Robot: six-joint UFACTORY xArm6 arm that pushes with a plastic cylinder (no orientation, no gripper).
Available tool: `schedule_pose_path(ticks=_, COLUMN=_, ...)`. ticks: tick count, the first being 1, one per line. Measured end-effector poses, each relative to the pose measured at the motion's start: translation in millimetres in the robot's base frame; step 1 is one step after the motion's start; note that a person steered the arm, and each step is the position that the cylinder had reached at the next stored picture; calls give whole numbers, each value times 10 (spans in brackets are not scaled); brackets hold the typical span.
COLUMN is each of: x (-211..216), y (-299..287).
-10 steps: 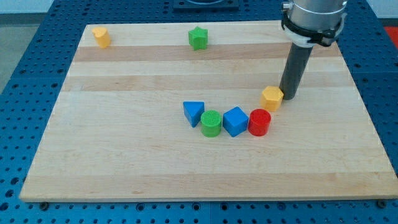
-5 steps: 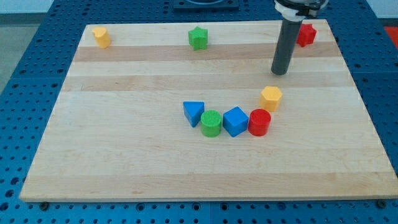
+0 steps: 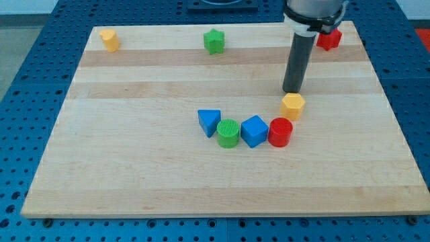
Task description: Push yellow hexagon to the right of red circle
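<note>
Swinging back from the view's right, my tip (image 3: 291, 90), a bare rod with no pincer, now stands just above the yellow hexagon (image 3: 293, 106), which sits upper-right of the red circle (image 3: 280, 132); it should push down-right, gently.

Bright, even overhead light, sharp focus throughout, with only faint soft shadows and no glare.
</note>
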State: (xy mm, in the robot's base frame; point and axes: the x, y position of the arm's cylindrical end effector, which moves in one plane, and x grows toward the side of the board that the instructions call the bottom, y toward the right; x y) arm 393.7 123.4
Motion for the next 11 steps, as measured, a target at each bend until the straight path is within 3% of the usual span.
schedule_pose_path(ticks=4, x=257, y=-28)
schedule_pose_path(ticks=11, x=316, y=-28)
